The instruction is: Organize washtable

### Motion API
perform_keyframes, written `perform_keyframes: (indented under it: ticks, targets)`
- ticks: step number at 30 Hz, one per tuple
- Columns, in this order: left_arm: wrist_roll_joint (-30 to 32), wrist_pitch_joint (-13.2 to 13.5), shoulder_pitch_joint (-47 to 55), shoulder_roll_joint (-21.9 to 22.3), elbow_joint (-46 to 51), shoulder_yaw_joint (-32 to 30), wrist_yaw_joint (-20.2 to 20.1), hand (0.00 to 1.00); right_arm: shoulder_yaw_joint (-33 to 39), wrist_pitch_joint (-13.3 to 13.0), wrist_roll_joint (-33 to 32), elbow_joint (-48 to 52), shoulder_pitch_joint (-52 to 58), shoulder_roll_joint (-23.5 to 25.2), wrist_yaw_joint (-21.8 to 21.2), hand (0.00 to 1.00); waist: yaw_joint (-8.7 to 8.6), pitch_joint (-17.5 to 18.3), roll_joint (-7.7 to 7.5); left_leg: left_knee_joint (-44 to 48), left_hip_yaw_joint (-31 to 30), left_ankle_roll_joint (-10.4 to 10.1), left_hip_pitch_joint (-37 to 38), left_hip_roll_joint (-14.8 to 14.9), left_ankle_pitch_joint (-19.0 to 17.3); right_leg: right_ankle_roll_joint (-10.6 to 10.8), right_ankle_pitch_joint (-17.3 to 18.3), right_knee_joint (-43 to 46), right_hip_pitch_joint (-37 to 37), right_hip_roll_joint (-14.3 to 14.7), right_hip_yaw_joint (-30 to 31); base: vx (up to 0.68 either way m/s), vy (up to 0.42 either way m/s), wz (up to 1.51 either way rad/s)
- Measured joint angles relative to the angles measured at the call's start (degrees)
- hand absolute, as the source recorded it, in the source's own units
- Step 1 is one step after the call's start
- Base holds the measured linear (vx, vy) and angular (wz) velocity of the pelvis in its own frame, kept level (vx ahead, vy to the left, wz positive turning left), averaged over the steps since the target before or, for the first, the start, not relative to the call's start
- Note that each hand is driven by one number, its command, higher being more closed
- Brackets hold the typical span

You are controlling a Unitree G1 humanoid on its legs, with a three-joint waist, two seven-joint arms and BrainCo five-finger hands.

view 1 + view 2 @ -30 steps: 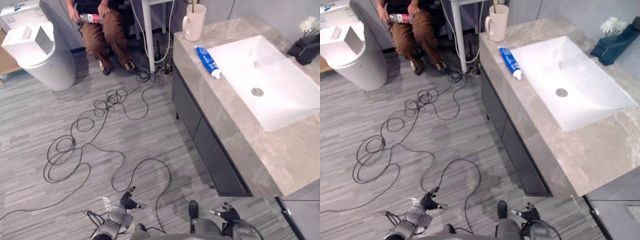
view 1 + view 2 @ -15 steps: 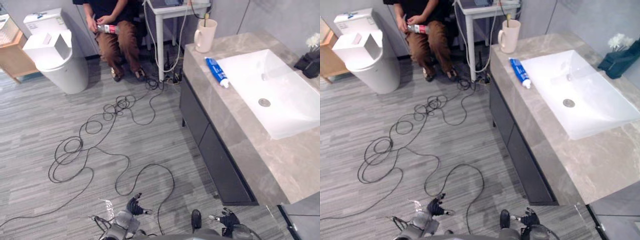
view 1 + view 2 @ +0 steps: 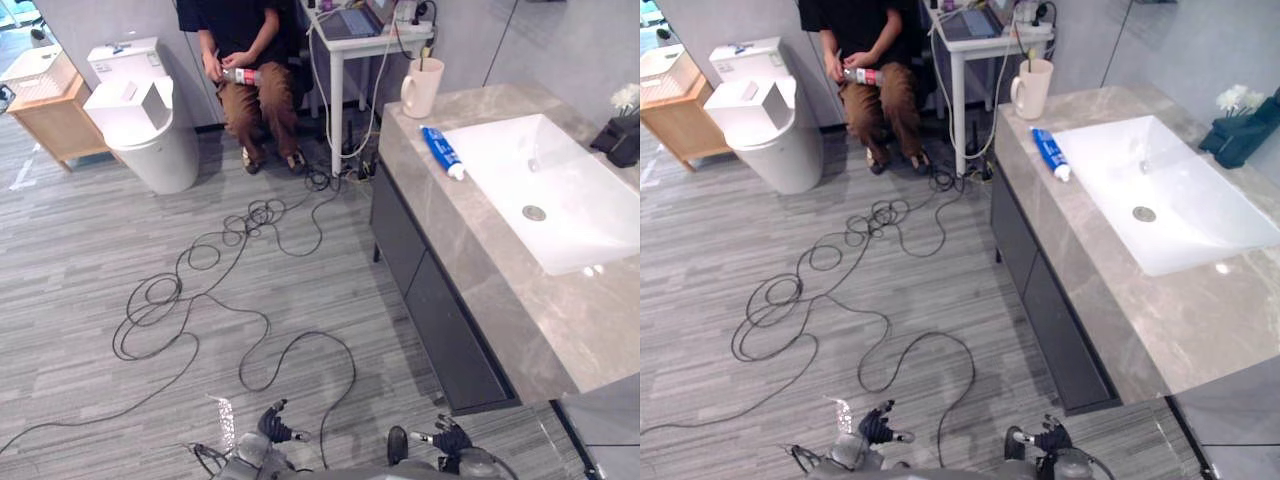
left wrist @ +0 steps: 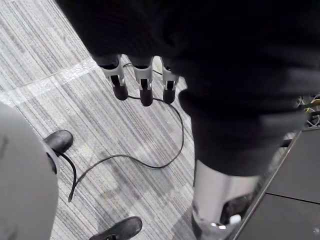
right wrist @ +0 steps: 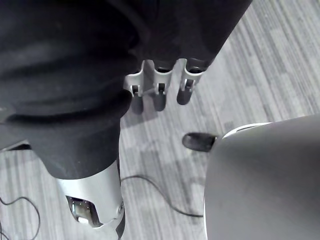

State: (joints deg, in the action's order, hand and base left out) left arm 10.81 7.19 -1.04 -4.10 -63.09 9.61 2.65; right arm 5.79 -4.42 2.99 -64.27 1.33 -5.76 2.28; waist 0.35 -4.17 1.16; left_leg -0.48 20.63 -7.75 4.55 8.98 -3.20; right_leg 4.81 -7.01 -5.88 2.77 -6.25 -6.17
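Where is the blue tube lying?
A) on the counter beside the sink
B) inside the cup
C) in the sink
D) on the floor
A: the blue tube lies flat on the grey counter, right along the edge of the white sink, a little way from the cup.

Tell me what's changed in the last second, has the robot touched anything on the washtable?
Nothing on the washtable moved; only the head camera shifted, bringing in more of the far room. The blue toothpaste tube still lies beside the sink, and the mug stands at the washtable's far corner. The left hand and right hand stay low over the floor, open and empty.
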Motion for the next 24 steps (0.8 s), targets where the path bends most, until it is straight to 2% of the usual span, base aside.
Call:
perform_keyframes:
  ticks: [10, 24]
  targets:
    - [0.1, -0.4, -0.2, 0.0, 0.0, 0.0, 0.0, 0.0, 0.2, 0.4, 0.0, -1.8, -1.6, 0.8, 0.0, 0.0, -1.16, 0.0, -0.02, -0.6, -1.3, 0.4, 0.5, -0.1, -0.2, 0.0, 0.0, 0.2, -0.5, 0.1, -0.3, 0.0, -0.002, 0.01]
    - [0.0, -0.5, -0.1, 0.0, -0.5, 0.0, 0.2, 0.0, -0.5, 0.4, 0.0, -1.7, -1.6, 0.9, -0.2, 0.0, -1.23, 0.0, -0.05, 0.5, -3.0, 0.3, -0.1, 0.1, -0.3, 0.0, 0.0, 0.0, -1.0, 0.0, -1.3, -0.05, -0.012, 0.04]
